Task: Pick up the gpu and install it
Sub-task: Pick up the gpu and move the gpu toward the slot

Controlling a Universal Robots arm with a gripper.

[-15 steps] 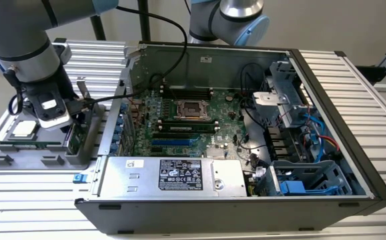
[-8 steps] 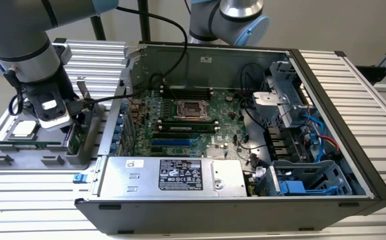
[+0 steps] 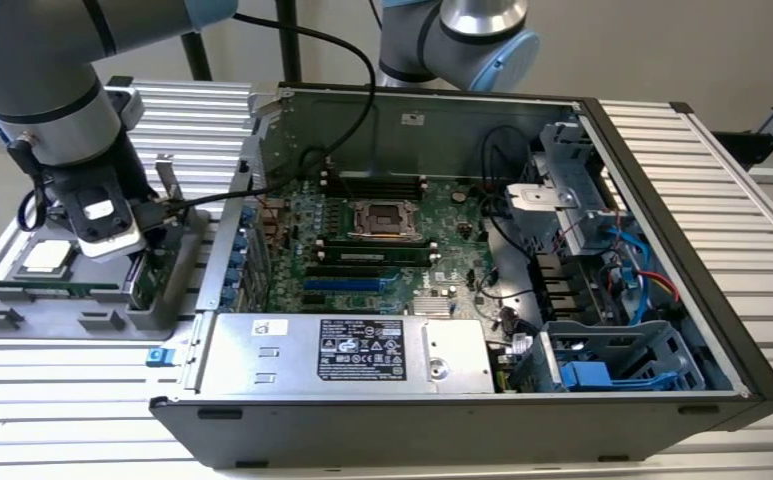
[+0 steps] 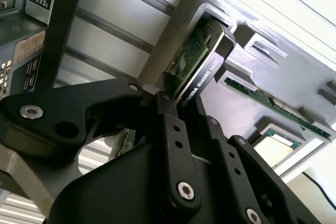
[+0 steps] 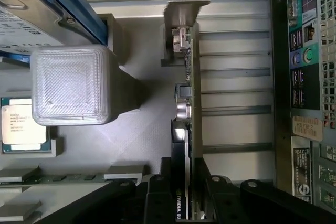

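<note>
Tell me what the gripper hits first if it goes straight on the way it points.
Probably the graphics card: the gripper points along that upright card, with the grey tray beyond it; depth is unclear.

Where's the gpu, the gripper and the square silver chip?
gpu (image 5: 195,77), first wrist view: its green board edge.
gripper (image 5: 187,198), first wrist view: between its fingertips.
square silver chip (image 5: 21,124), first wrist view: its metal lid.

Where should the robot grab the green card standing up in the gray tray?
Pinch the gpu's two flat faces near its upper edge, coming straight down from above. It stands on edge in the tray's slot, bracket at one end, so the thin upper part is what's free. The gripper clamps it that way.
</note>
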